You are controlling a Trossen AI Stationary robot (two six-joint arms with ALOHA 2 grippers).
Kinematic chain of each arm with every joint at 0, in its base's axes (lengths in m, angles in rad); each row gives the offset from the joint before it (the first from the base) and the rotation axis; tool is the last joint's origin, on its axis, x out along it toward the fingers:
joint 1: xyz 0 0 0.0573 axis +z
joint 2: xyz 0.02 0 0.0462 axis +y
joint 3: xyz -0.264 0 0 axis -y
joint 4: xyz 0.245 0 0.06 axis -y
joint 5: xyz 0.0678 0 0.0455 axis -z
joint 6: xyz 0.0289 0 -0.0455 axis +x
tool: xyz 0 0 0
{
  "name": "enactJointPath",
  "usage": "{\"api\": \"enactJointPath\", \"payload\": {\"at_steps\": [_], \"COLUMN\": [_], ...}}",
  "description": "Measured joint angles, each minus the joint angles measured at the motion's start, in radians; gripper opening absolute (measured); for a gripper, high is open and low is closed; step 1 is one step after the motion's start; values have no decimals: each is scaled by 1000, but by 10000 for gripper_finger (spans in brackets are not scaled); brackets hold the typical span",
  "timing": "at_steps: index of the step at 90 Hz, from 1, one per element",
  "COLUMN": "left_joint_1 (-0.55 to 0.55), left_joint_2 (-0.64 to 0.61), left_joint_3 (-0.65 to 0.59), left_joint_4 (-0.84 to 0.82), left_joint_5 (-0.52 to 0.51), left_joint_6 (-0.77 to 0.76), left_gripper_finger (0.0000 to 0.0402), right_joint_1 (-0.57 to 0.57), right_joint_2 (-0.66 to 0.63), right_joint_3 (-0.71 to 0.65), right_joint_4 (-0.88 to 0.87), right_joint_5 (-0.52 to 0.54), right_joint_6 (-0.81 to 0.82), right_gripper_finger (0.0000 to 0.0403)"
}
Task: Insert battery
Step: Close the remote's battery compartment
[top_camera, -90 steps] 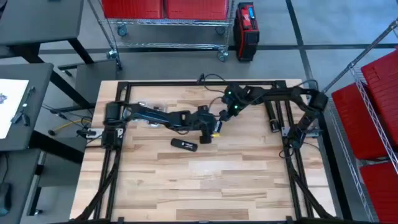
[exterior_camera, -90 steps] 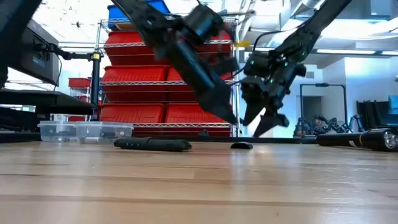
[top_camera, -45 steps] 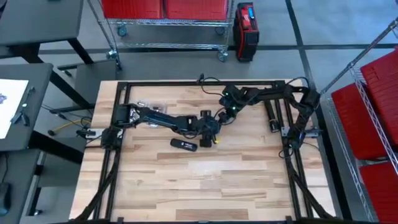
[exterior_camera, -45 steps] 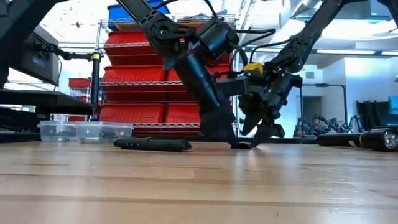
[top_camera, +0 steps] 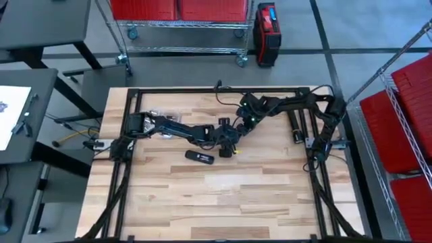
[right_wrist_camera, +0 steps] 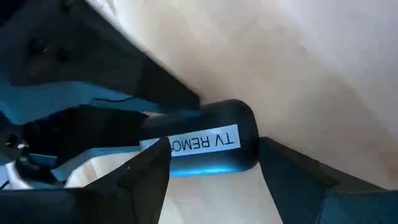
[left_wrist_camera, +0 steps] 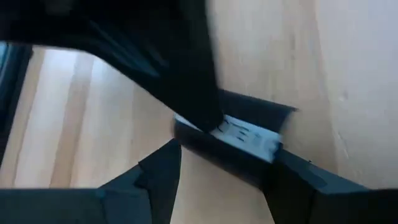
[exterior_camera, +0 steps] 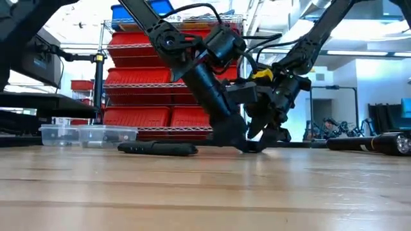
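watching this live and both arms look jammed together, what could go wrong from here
1. The left pincer and right pincer crowd one small dark piece labelled TV remote mid-table; they might knock each other or pull it against one another.
2. It lies between both pincers' fingers, but no firm grip shows; it might skid on the wooden table.
3. A second dark piece lies close by; the left arm might nudge it.

Since a second ago both pincers have dropped from above the desk (top_camera: 202, 196) to its surface; the left pincer (exterior_camera: 239, 142) and right pincer (exterior_camera: 264, 136) have closed together around the small black remote (right_wrist_camera: 211, 144), fingers now straddling it.
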Motion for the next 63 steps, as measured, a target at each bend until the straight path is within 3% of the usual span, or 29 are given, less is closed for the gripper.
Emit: {"api": "enactJointPath", "payload": {"at_steps": [18,40,50,63], "left_joint_1": [1,-15,-32,-53], "left_joint_2": [0,-1,-1,-30], "left_joint_3": [0,2,31,79], "left_joint_4": [0,-19,-88,-168], "left_joint_5": [2,-6,-10,2], "left_joint_6": [7,16,15,-8], "left_gripper_finger": [159,57,10,5], "right_joint_1": [15,-24,-50,-77], "right_joint_2": [1,-13,-70,-210], "right_joint_3": [-1,-3,-4,-3], "right_joint_4": [-1,-26,-64,-168], "right_joint_5": [-23,-58,-119,-133], "right_joint_6": [2,12,-36,-126], "right_gripper_finger": [230,230,230,230]}}
